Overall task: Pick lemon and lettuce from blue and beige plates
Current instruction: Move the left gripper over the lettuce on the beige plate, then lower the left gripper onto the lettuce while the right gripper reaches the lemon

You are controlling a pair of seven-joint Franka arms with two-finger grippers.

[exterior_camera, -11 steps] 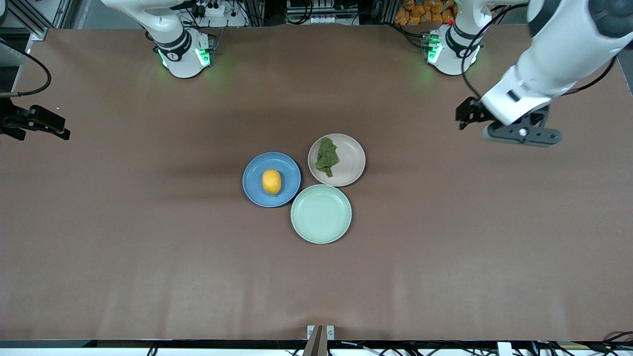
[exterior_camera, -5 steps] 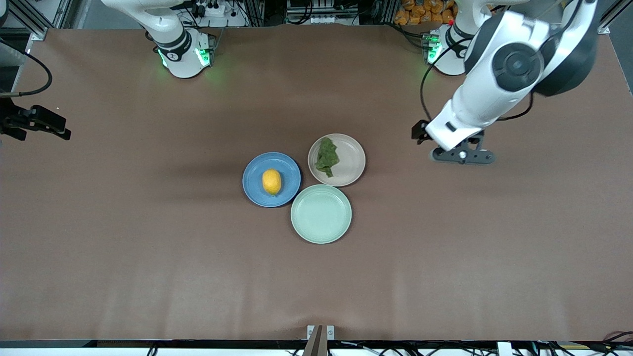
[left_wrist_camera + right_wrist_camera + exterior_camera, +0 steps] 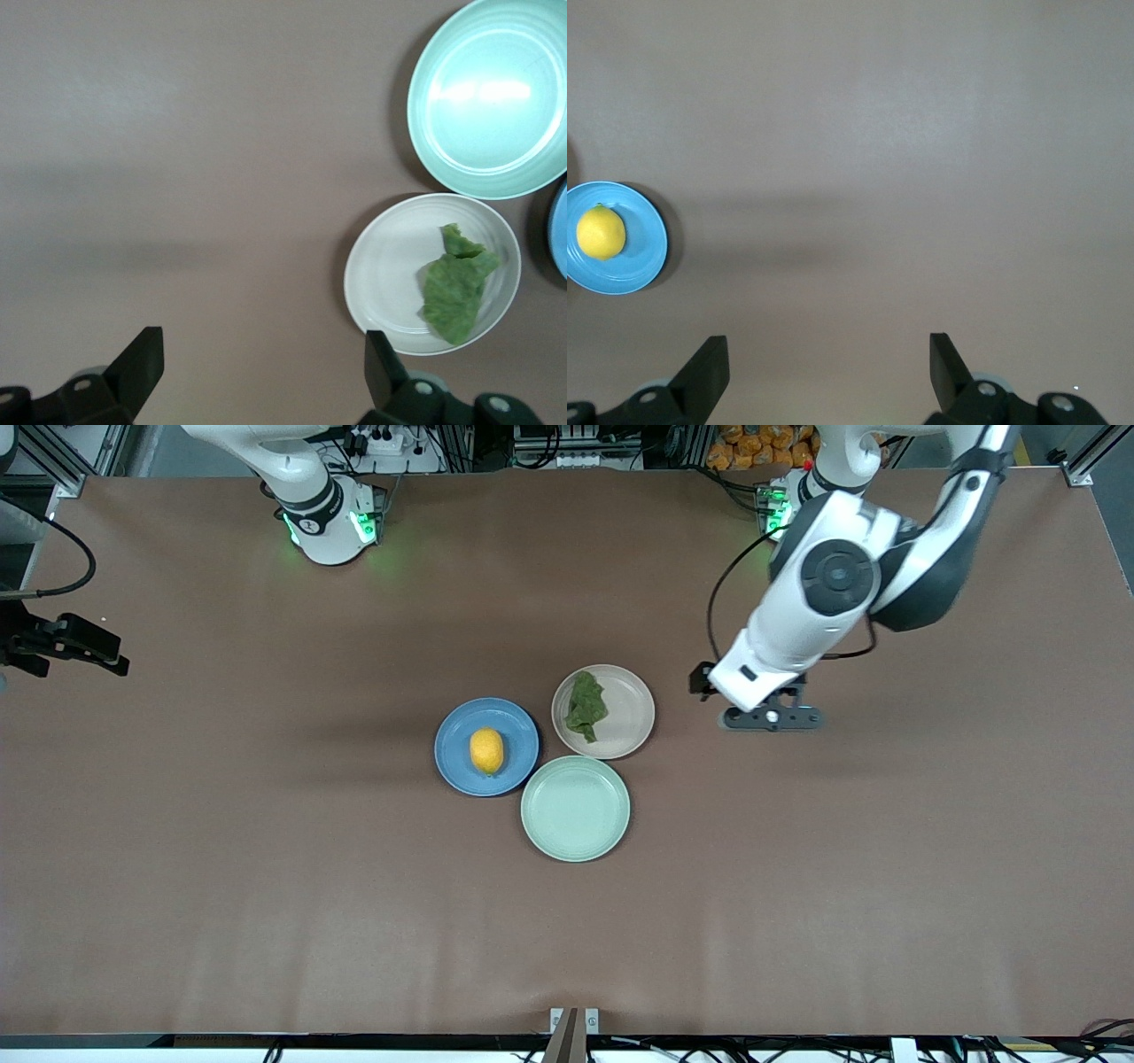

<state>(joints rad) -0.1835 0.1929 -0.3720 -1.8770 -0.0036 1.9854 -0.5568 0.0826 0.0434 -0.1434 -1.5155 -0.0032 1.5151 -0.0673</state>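
Black jaws of the left gripper (image 3: 769,718) stand spread wide with nothing between them, hanging over bare brown counter (image 3: 266,886) just beside the beige plate (image 3: 631,717), at about three o'clock from it in the front view. In the left wrist view both fingers (image 3: 133,372) show at the frame edge with open counter between them.

The right gripper (image 3: 62,642) also has its jaws spread and empty; that arm waits over the counter's edge at the right arm's end, well apart from the plates, at roughly nine o'clock from the blue plate (image 3: 514,766).

The step in hand looks like the left arm's approach to the lettuce (image 3: 586,706). To do it well, the jaws should come over the leaf's thick middle, drop straight down, and close low enough to gather the folds without scraping or tipping the shallow plate. A soft leaf may slip from a shallow pinch, so a deep, centred bite seems wiser.

The lettuce is a crumpled dark green piece lying toward the nine o'clock side of the beige plate. The lemon (image 3: 486,750) is a smooth yellow-orange oval resting near the middle of the blue plate. A mint-green plate (image 3: 576,841) sits empty at six o'clock of the pair, touching or nearly touching both.
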